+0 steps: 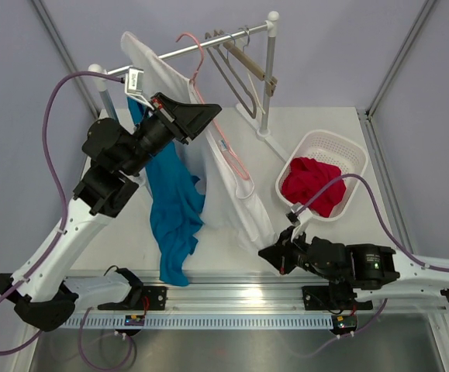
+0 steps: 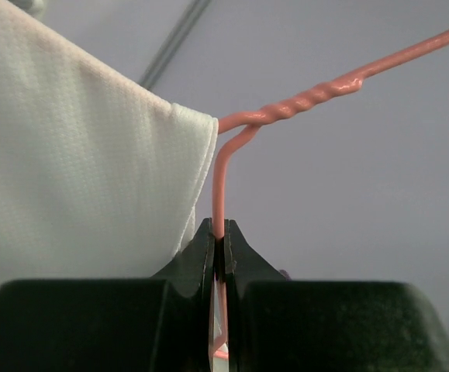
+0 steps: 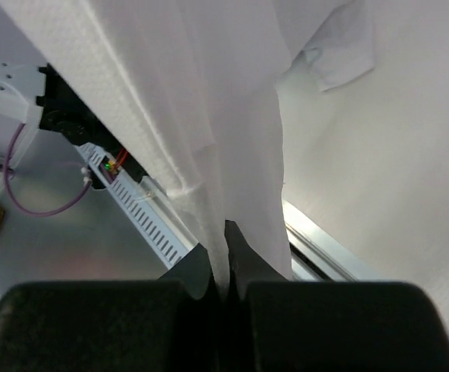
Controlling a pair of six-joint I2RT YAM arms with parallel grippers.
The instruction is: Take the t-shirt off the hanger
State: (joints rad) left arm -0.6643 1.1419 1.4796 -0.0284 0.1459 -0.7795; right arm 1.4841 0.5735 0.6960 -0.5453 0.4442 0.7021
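Note:
A white t-shirt (image 1: 232, 182) hangs on a pink wire hanger (image 1: 232, 151), stretched from the rail down to the table's near edge. My left gripper (image 1: 208, 116) is shut on the hanger's wire; in the left wrist view the pink hanger (image 2: 302, 105) runs down into the closed jaws of the left gripper (image 2: 219, 232), with the white t-shirt (image 2: 77, 170) to the left. My right gripper (image 1: 267, 252) is shut on the t-shirt's lower hem; in the right wrist view the t-shirt (image 3: 201, 116) is pinched in the right gripper (image 3: 226, 236).
A teal garment (image 1: 174, 209) hangs from the rail (image 1: 185, 51) behind the left arm. Empty grey hangers (image 1: 243, 74) hang at the rail's right end by the upright post (image 1: 269, 77). A white basket (image 1: 340, 155) holding a red garment (image 1: 313, 186) stands at the right.

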